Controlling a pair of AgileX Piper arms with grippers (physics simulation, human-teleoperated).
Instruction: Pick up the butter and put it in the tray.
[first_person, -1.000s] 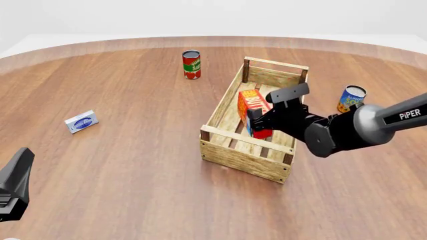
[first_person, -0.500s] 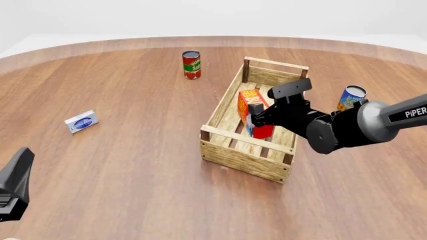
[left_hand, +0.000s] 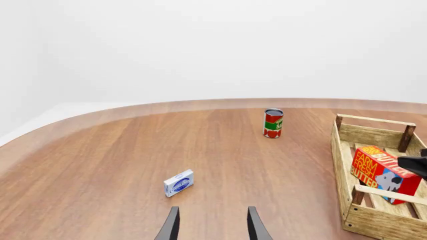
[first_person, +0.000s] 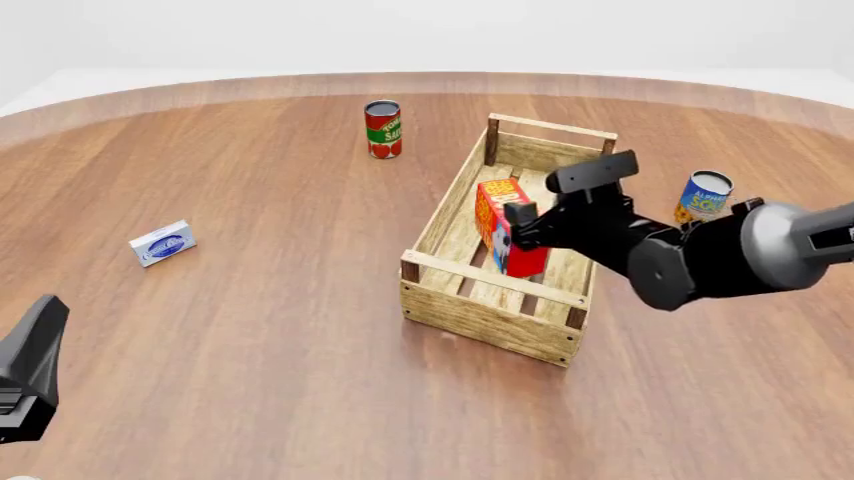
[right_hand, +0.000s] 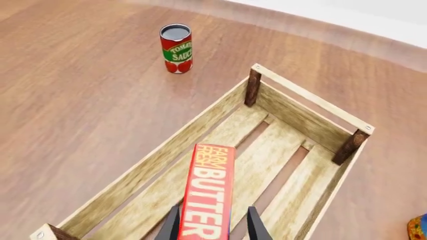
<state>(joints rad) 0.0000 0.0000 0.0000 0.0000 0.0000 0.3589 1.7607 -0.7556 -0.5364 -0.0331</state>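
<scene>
With the butter (first_person: 505, 228) standing inside the tray (first_person: 451, 296) at centre frame, we are just parting our right fingers (right_hand: 254, 227) narrowly around it, leaving only withdrawal.

The butter (first_person: 506, 228) stands on edge inside the tray (first_person: 441, 222), toward its near end. The tomato sauce can (first_person: 383, 129) stands behind and left of the tray. A second can (first_person: 702, 197) stands right of the tray. A small packet (first_person: 163, 243) lies far left.
</scene>
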